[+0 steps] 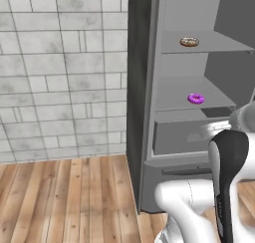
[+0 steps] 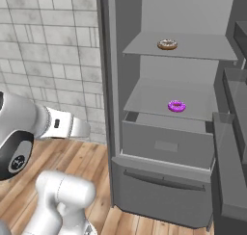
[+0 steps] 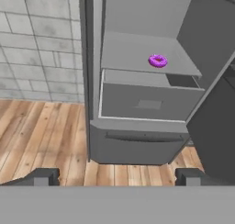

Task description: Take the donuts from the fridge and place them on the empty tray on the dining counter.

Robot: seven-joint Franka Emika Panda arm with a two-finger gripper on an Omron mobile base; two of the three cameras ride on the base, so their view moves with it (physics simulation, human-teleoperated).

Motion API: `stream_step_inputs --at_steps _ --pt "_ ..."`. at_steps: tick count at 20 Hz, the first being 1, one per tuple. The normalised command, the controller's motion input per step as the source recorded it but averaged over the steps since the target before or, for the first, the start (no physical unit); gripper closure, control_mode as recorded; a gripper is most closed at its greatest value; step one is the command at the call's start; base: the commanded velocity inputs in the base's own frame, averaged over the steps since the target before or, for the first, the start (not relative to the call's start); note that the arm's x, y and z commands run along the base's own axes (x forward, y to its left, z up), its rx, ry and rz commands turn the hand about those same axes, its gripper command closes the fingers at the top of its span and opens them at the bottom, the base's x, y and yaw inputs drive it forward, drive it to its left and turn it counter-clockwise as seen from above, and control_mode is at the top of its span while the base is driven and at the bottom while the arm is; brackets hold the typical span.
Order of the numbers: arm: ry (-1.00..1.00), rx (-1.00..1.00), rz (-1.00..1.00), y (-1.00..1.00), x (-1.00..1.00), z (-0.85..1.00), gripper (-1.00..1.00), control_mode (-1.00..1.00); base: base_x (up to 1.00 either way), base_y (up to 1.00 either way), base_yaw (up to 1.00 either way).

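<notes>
From the left base view, the fridge [image 1: 199, 112] stands open; the sprinkled donut [image 1: 189, 42] lies flat on the upper shelf at one o'clock, the purple donut [image 1: 195, 98] on the shelf below.

From the right base view, both rings lie flat, holes up, with no long axis.

In the hand view, the gripper [image 3: 118, 177] is spread wide and empty, the purple donut at one o'clock, well apart. A reach may clip the shelf edge or nudge the donut deeper.

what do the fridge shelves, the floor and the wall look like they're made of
Shelves: plain matte grey, perhaps plastic or painted metal; no shine or grain. Floor: warm brown wooden planks with visible grain and seams. Wall: pale grey stone-like tiles, mottled, with grout lines.
</notes>
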Motion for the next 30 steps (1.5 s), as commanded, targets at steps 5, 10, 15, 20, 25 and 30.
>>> stream_step_inputs --at_steps 5,10,15,20,25,30 --pt "0.00 0.00 0.00 -0.06 -0.01 0.00 -1.00 1.00 -0.03 -0.33 0.00" --pt "0.00 0.00 0.00 0.00 0.00 0.00 -1.00 1.00 0.04 -0.44 0.00" --pt "0.00 0.00 0.00 0.00 0.00 0.00 -1.00 1.00 0.19 -0.27 0.00" --pt "0.00 0.00 0.00 0.00 0.00 0.00 -1.00 1.00 0.44 -0.38 -0.02" --pt "0.00 0.00 0.00 0.00 0.00 0.00 -1.00 1.00 0.69 -0.59 0.00" --pt "0.00 0.00 0.00 0.00 0.00 0.00 -1.00 1.00 0.87 -0.31 -0.01"
